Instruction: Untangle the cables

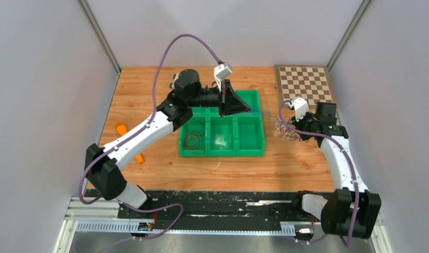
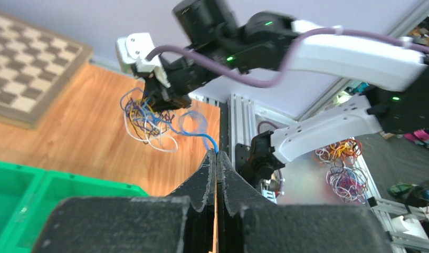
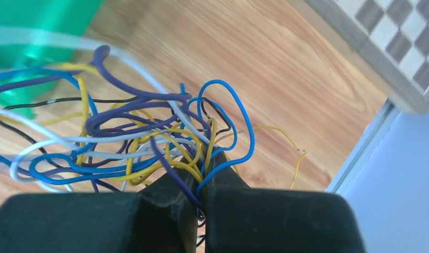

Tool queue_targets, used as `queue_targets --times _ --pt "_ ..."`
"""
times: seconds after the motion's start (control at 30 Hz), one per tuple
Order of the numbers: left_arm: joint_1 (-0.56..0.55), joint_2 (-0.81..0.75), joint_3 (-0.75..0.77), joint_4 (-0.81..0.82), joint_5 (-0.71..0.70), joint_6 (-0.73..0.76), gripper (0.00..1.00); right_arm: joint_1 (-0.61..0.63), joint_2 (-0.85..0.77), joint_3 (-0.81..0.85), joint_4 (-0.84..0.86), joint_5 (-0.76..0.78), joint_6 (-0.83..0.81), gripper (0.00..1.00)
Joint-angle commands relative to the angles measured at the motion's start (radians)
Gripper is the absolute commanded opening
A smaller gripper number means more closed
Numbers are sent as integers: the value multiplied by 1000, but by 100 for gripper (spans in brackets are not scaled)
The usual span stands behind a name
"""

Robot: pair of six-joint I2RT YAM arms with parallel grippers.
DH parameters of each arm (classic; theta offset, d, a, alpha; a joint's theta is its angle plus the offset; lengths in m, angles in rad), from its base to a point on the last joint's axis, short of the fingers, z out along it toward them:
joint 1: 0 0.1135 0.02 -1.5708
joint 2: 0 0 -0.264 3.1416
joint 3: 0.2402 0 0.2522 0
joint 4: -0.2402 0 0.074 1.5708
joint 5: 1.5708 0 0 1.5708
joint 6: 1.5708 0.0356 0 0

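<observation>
Left gripper (image 2: 216, 155), right gripper (image 3: 199, 179) pinch cables (image 3: 164, 98), arms extended.

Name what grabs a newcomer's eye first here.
The tangle of cables, blue, yellow, white and purple, is bunched in the right tool and held over the table to the right of the green bin. Next comes the left tool, shut on one blue cable that runs out of that tangle. A dark reddish coil lies in the bin's left compartment.

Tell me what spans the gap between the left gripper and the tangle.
One blue wire, pinched in the left gripper, running to the tangle; left wrist view.
</observation>
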Motion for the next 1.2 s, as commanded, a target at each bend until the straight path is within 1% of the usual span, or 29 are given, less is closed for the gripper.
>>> queue_targets --times 0.0,0.1,0.13,0.3,0.5,0.6,0.67,0.8,0.93,1.0,1.17 --pt "62 -116 12 46 84 -23 0 -132 88 12 63 -40 -43 3" --pt "115 -154 57 10 106 -7 0 -204 145 29 64 -89 -53 3" --pt "134 -160 73 -13 108 19 0 -218 156 34 64 -103 -56 3" --pt "206 -190 129 -11 124 -2 0 -229 197 41 66 -107 -80 3" --pt "316 -188 305 1 119 -19 0 -270 296 17 87 -83 -132 5" --pt "362 -177 395 -29 104 -11 0 -281 336 21 94 -77 -140 4" --pt "386 -174 414 -77 81 32 0 -284 350 32 94 -82 -132 1" --pt "443 -180 361 -131 -4 91 0 -283 357 62 88 -109 -104 0" --pt "480 -177 279 -140 -58 162 0 -282 353 94 60 -147 -78 0" --pt "490 -166 229 -134 -65 182 0 -282 353 106 43 -164 -69 0" --pt "507 -119 103 -59 -61 167 0 -280 344 119 12 -177 -63 0"
